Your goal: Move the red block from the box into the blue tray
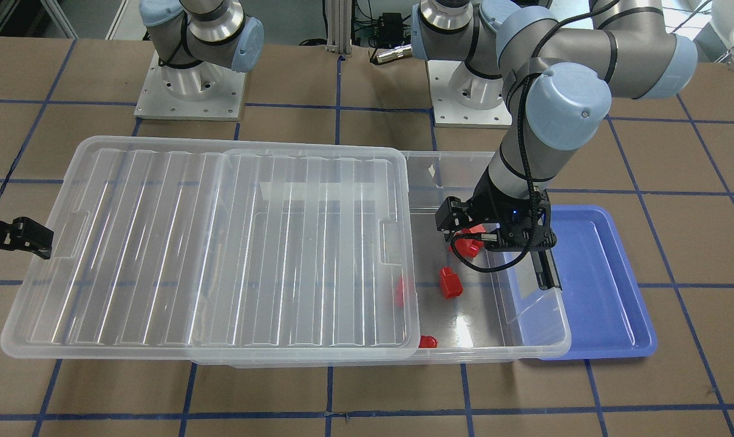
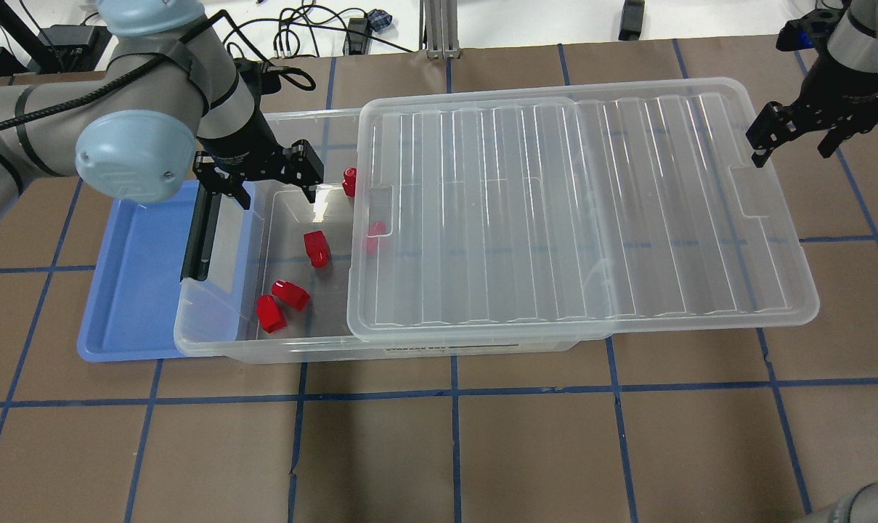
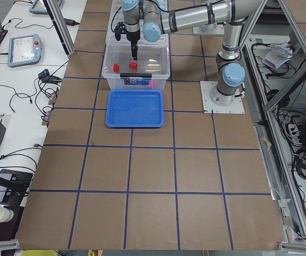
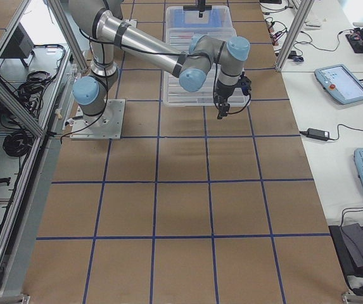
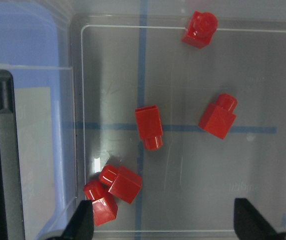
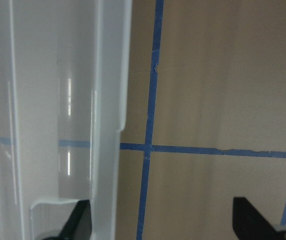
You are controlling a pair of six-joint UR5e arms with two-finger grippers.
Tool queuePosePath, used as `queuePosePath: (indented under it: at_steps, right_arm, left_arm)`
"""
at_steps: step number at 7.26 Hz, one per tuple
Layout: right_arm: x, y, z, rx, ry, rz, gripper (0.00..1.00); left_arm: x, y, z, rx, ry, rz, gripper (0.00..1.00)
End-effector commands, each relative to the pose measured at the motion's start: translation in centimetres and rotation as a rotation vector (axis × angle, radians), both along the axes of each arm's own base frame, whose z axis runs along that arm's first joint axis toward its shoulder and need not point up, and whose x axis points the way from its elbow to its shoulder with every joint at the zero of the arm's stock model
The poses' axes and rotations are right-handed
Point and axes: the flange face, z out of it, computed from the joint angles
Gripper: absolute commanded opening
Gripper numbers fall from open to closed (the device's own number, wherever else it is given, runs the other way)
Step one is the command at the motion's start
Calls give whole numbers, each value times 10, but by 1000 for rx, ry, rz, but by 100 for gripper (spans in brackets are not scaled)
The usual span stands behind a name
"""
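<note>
Red block (image 2: 316, 248) lies on its side, alone, about the middle of the box's (image 2: 221, 341) uncovered floor, touching nothing but that floor. Four more red pieces are in the box: a pair (image 2: 279, 305) touching each other in the corner by the near wall at the latch end, one (image 2: 349, 181) against the far wall, and one (image 2: 375, 232) showing through the lid's edge. The ribbed clear lid (image 2: 584, 218) sits slid along the box, so it overhangs one end and leaves the latch end bare. A black latch bar (image 2: 199, 232) runs across that bare end. The blue tray (image 2: 133, 290) rests on the worktop (image 2: 453, 436) just outside the box's latch end, its edge under the box's rim. The left fingers (image 2: 302, 168) hang over the box's bare end, spread wide, holding nothing. The right fingers (image 2: 764, 134) hover just past the lid's overhanging end, also spread wide and holding nothing.
</note>
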Motion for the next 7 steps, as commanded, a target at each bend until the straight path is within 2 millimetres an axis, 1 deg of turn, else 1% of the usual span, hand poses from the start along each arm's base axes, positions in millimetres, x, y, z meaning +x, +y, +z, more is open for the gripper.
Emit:
queuePosePath:
  at_steps: [1, 2, 3, 5, 6, 7]
  right_arm:
    - [-3, 1, 1, 3, 24, 2, 100]
    - [-2, 1, 1, 2, 23, 2, 100]
    - [-2, 1, 5, -1, 21, 2, 100]
    - [1, 5, 14, -13, 18, -2, 100]
    - [5, 12, 31, -37, 28, -2, 100]
    - [9, 21, 46, -45, 31, -3, 100]
  left_arm:
    - [1, -6, -17, 8, 1, 37, 100]
    - [1, -12, -31, 3, 1, 63, 100]
    - [-4, -7, -45, 20, 8, 65, 100]
    - [-4, -2, -88, -23, 11, 65, 100]
    - [-3, -3, -97, -58, 11, 47, 100]
    - [-3, 4, -112, -31, 9, 51, 100]
